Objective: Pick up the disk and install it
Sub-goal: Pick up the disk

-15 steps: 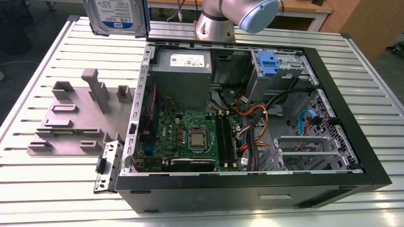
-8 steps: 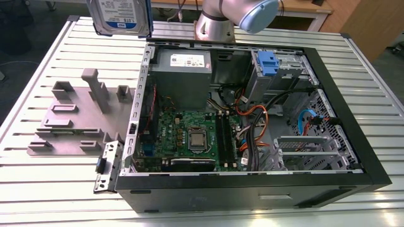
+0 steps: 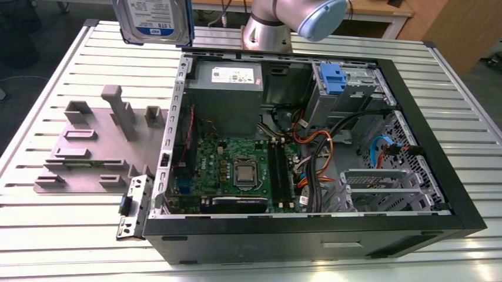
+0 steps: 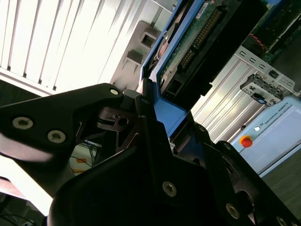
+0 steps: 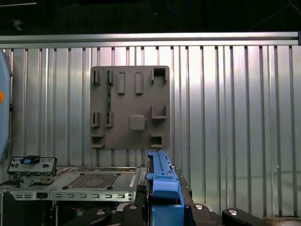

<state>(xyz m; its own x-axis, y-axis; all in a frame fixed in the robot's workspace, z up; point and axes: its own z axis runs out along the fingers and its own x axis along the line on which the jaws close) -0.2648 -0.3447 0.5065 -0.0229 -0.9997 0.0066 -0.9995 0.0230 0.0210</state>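
One silver disk in blue plastic carrier [image 3: 153, 20], gripped by the closed jaws.
It is held up over the ribbed metal tabletop [image 3: 70, 235]; one green motherboard [image 3: 235, 158] is contained in the one open black computer case [image 3: 314, 235].

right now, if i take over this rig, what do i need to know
Hand: shut on the disk, clamped on the edge of its blue carrier.
Disk: held in the air over the far side of the table, to the exterior view's left of the open computer case, not inside it.
Grey fixture plate: lying on the table beside the case.
Done: the pickup; the disk is off the table and in the hand.
Left: the install. The disk is not yet in the case, where a blue latch sits in the drive bay at the far end.
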